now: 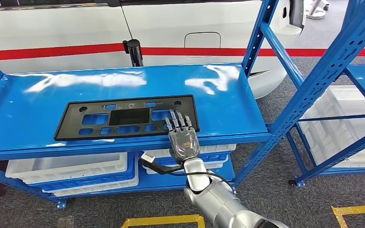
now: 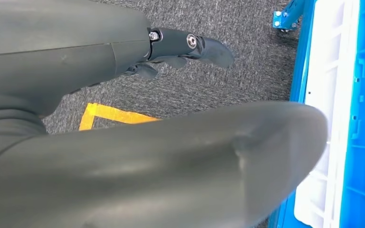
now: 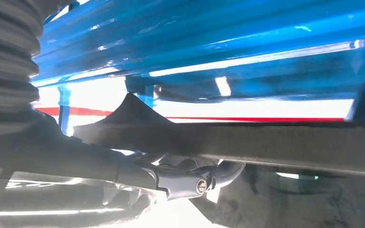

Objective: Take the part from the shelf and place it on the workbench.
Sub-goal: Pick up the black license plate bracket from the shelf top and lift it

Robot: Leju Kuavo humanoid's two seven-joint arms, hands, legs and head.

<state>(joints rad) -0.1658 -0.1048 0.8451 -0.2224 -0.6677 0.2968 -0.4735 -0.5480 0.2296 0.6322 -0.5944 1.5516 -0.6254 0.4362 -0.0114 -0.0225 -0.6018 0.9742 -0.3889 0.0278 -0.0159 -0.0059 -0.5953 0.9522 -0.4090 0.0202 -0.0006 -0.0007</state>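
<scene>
The part is a flat black rectangular panel with several cut-outs. It lies flat on the top board of the blue shelf, close to the front edge. My right hand reaches in from below, and its fingers lie stretched out on the panel's near right corner. In the right wrist view the panel's edge is a dark bar, with the thumb close beside it. Whether the thumb presses the panel is unclear. My left hand hangs over the carpet with its fingers loose and nothing in them.
White and blue crates sit on the lower board under the panel. A second blue rack with a white crate stands to the right. A white car with a red barrier belt in front of it is behind the shelf. Yellow floor tape lies near my feet.
</scene>
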